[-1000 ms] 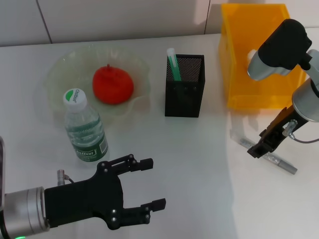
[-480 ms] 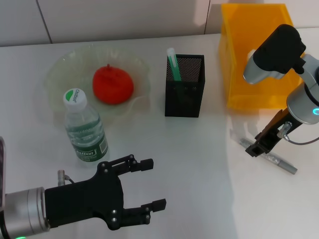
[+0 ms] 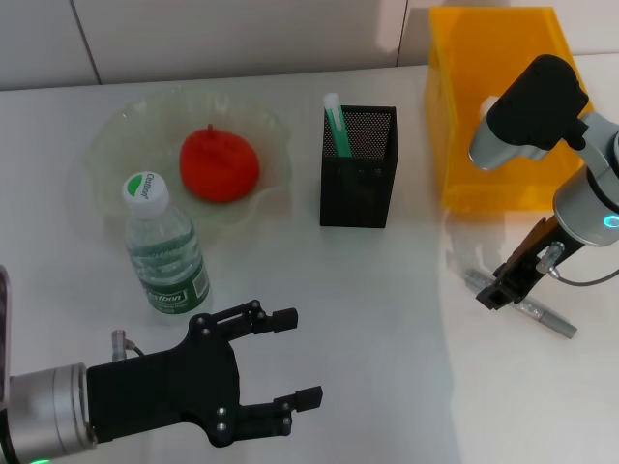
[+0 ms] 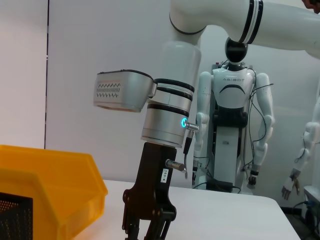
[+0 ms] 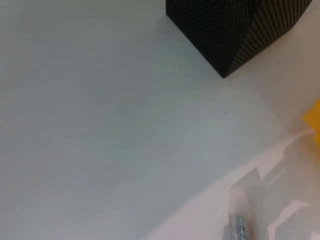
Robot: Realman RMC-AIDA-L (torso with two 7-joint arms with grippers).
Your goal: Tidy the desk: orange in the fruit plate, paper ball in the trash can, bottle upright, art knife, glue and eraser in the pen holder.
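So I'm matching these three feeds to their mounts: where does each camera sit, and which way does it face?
Head view: on the head, looking down at the table; shows the open left gripper and the right gripper over the art knife.
Left wrist view: on the left arm, facing sideways across the table; shows the right gripper.
Right wrist view: on the right arm, facing down; none of the robot shows.
Shared: all three show the pen holder and the trash can.

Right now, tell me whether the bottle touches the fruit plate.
Cannot tell. In the head view the bottle overlaps the fruit plate's near rim, hiding any contact or gap.
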